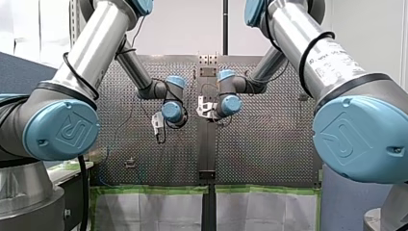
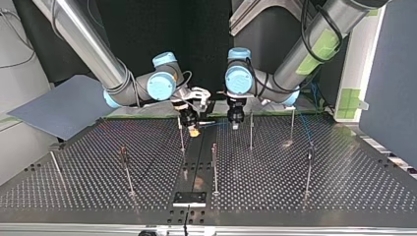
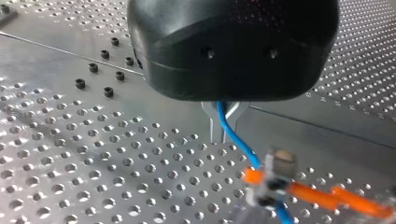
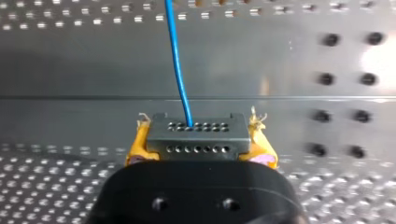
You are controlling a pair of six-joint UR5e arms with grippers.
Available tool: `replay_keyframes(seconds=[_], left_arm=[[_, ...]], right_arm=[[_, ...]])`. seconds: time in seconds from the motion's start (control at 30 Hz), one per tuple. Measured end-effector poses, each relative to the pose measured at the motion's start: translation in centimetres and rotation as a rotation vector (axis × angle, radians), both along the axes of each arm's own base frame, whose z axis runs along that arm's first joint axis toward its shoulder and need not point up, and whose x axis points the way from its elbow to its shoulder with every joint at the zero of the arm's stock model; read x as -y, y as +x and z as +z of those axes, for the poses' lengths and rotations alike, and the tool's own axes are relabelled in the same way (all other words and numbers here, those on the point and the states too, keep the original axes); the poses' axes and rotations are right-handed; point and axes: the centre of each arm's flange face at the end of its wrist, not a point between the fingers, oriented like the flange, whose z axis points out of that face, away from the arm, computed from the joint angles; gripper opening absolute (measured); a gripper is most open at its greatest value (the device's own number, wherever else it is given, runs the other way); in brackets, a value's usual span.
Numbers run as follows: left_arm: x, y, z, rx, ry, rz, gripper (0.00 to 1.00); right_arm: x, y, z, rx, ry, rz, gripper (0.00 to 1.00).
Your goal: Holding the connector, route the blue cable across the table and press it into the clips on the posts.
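Blue cable (image 4: 180, 60) leaves the grey multi-hole connector block (image 4: 196, 137), clamped between your right gripper (image 4: 200, 145)'s yellow pads, upper centre of top view. Left gripper (image 3: 223, 122)'s metal fingers pinch the cable beside it. Routing looks barely started; next, steer toward the nearest thin metal post (image 2: 181, 137).

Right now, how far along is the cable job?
Early. Done: my right tool grips the connector. In hand: the cable runs from it through my left tool. Left: I see the cable in the clip of only one post, so the routing seems barely started.
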Motion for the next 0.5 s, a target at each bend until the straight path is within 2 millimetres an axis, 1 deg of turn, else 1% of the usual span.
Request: replay_keyframes(seconds=[0.07,0.2,0.5], left_arm=[[-0.1,-0.2,0.7,0.001,-0.003,0.001,0.0],[-0.2,-0.6,2.6,0.01,-0.009,0.002,0.0],[-0.4,-1.9,7.4,0.046,-0.02,-0.004,0.0]], right_arm=[[-0.1,-0.1,1.0,0.01,-0.009,-0.001,0.0],[-0.3,-0.3,3.8,0.041,-0.03,-0.002,0.0],[-1.6,-1.5,9.8,0.076,-0.045,-0.008,0.0]])
